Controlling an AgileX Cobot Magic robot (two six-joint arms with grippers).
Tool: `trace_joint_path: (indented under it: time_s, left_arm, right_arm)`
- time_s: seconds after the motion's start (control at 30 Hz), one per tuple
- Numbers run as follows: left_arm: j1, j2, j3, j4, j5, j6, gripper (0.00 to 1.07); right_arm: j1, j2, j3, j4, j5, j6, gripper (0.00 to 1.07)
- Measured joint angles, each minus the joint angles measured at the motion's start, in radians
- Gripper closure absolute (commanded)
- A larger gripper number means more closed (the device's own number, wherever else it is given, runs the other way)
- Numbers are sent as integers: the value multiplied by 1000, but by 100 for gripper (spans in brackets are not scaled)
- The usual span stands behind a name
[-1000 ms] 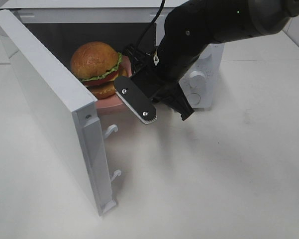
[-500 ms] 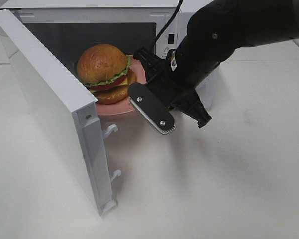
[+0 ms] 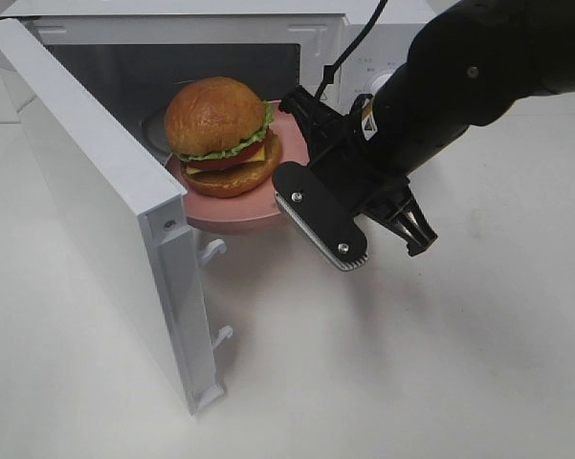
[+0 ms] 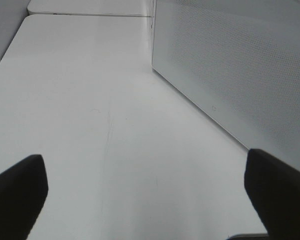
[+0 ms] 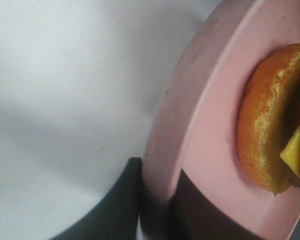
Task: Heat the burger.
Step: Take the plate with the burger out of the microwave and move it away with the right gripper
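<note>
- microwave door (image 3: 105, 210) swung open at left; could block or get bumped
- burger (image 3: 220, 134) on pink plate (image 3: 232, 212) at microwave mouth, may topple if jerked
- right fingers (image 3: 301, 186) clenched on plate rim; thin grip may slip
- left fingers (image 4: 20, 192) released, idle over desk (image 4: 90, 125)

The microwave (image 3: 172, 38) stands on the surface (image 3: 411, 363), its door (image 3: 96, 210) swung open toward 7 o'clock. The burger (image 3: 222, 134) sits on the plate (image 3: 232, 212) at the cavity mouth. The right end effector (image 3: 311, 196) clamps the plate rim at 3 o'clock of the burger.
</note>
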Motion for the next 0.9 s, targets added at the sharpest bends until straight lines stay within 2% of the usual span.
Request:
trace_joint_path:
  time_s: [0.9]
  left_arm:
    - [0, 0, 0, 0, 0, 0, 7]
  right_arm:
    - [0, -268, 212, 17, -8, 48, 107]
